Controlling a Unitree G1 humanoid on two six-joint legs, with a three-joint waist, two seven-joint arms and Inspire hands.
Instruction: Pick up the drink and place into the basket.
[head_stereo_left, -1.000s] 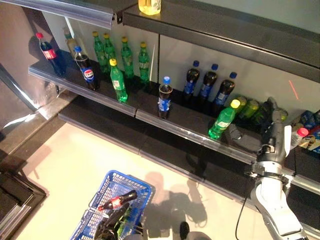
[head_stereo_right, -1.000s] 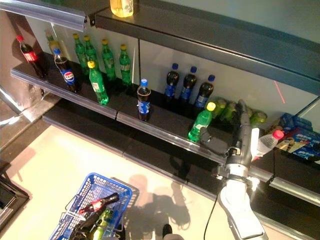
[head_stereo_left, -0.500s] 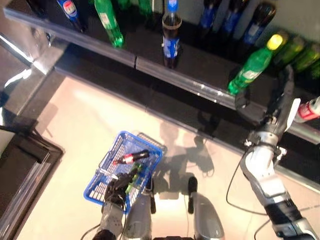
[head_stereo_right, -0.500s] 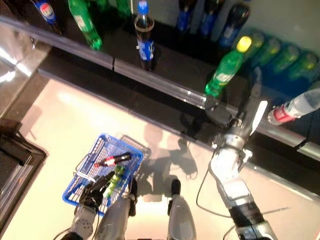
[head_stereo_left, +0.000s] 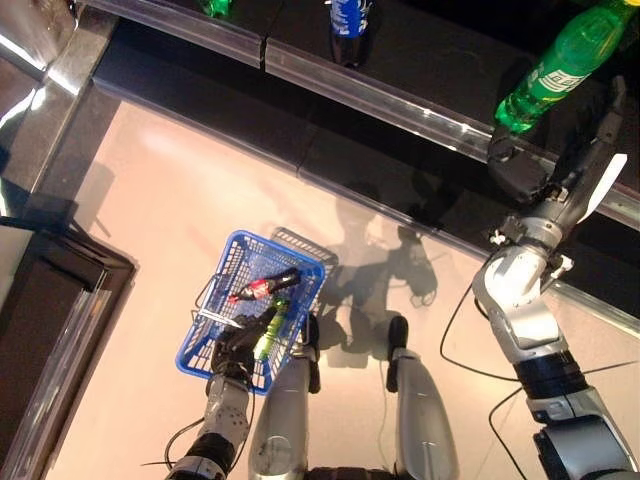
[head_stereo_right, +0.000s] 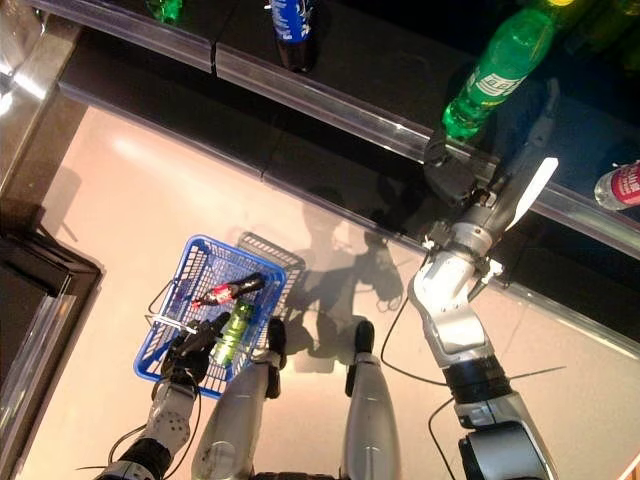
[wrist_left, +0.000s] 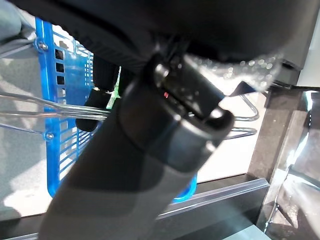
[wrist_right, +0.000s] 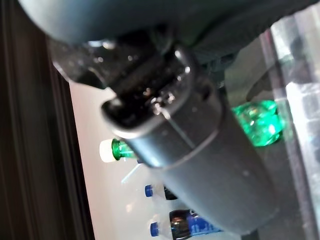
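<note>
A green drink bottle with a yellow cap stands at the front edge of the dark shelf. My right hand is just below and beside it, open, with straight fingers and the thumb spread; I cannot tell whether it touches the bottle. On the floor at the lower left is the blue basket. It holds a red-labelled cola bottle and a green bottle. My left hand is shut on the basket's wire handle.
A blue-labelled cola bottle stands further left on the shelf. A red-capped bottle stands at the right. A lower dark ledge runs under the shelf. A dark platform borders the floor on the left.
The whole picture has shifted: the camera now looks further down at the floor and basket. My right hand stays by the green bottle, and my left hand keeps hold of the handle.
</note>
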